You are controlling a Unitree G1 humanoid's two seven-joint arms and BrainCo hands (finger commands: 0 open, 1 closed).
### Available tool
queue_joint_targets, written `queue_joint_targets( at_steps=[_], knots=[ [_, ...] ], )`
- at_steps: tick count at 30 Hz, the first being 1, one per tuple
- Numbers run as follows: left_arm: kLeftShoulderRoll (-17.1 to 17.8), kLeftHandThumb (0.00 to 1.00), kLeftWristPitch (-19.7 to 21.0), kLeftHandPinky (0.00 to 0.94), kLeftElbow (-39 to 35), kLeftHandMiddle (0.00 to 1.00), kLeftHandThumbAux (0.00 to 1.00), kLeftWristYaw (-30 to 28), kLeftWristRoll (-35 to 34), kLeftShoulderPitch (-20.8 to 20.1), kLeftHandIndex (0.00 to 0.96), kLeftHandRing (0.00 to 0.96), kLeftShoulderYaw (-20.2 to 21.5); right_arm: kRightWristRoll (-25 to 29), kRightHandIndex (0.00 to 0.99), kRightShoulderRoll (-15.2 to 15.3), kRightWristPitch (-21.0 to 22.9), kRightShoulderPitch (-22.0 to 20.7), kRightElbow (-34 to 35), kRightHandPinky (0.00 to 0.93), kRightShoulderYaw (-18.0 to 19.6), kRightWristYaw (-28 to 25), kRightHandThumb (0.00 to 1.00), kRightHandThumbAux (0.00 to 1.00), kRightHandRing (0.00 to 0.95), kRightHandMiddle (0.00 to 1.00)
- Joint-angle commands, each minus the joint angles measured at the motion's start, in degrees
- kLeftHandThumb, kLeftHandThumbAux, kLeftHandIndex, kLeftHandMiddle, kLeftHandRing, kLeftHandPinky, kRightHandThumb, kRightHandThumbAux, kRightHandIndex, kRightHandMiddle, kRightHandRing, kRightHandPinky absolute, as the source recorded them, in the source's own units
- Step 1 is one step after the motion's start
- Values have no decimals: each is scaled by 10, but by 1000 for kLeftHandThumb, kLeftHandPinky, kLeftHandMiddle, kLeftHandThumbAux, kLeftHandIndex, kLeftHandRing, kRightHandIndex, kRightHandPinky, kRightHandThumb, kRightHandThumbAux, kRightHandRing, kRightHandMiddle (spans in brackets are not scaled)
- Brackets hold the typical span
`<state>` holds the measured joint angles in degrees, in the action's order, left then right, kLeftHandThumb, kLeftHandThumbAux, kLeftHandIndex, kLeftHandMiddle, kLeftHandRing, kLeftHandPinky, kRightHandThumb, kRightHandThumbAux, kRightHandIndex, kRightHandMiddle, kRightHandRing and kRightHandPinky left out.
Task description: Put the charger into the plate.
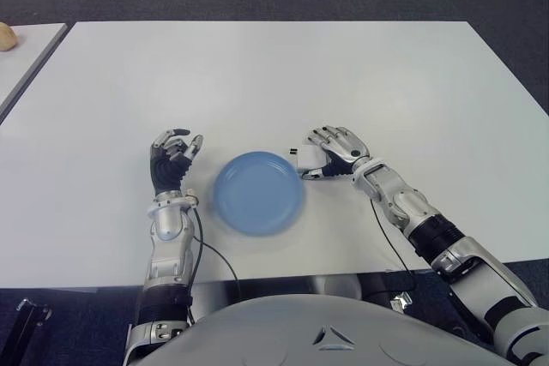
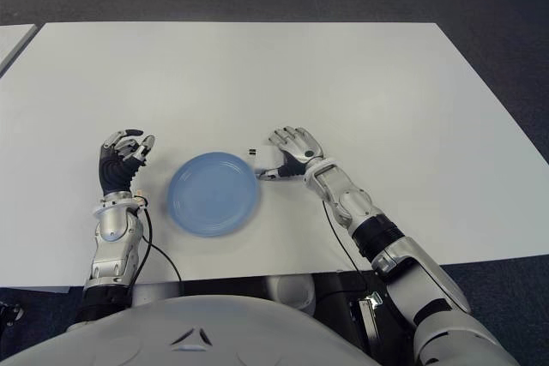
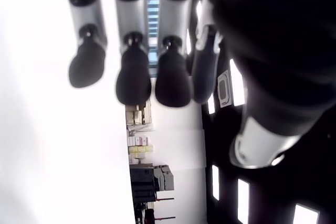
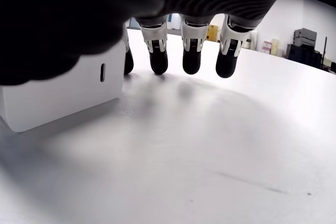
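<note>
Charger [image 1: 306, 159] beside plate [image 1: 257, 192], table [image 1: 274, 75] bare

The table [image 1: 257, 75] looks smooth, white and matt. The blue plate [image 1: 257, 192] looks like smooth plastic with a soft shine. The charger [image 4: 58, 90] is smooth white plastic. Both hands have shiny silver parts and dark rubbery fingertips [image 3: 134, 80].

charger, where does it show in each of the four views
Left eye view: the white charger sits on the table just right of the blue plate, under the right hand.
Right eye view: same spot, charger by the plate's right rim.
Left wrist view: not in it.
Right wrist view: the white block on the table, beside the fingertips.
Shared landmark: the right hand.
</note>
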<state>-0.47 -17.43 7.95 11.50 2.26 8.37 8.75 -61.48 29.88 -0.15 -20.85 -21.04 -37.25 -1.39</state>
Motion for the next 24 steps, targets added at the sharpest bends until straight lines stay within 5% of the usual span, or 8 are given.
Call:
queue_joint_targets(
  at_steps=[1, 15, 24],
  knots=[
    [5, 708, 4, 742, 0, 776, 720, -7, -2, 6, 439, 748, 1, -2, 0, -6, -2, 3, -34, 0, -9, -15, 414, 122, 0, 0],
    [8, 708, 2, 740, 5, 773, 720, 2, 8, 2, 439, 747, 3, -1, 0, -15, -12, -25, -102, 0, -13, 9, 404, 142, 0, 0],
    [6, 708, 2, 739, 4, 774, 720, 3, 4, -1, 439, 746, 5, 4, 0, 5, -50, -45, -101, 0, -18, -12, 378, 251, 0, 0]
  ],
)
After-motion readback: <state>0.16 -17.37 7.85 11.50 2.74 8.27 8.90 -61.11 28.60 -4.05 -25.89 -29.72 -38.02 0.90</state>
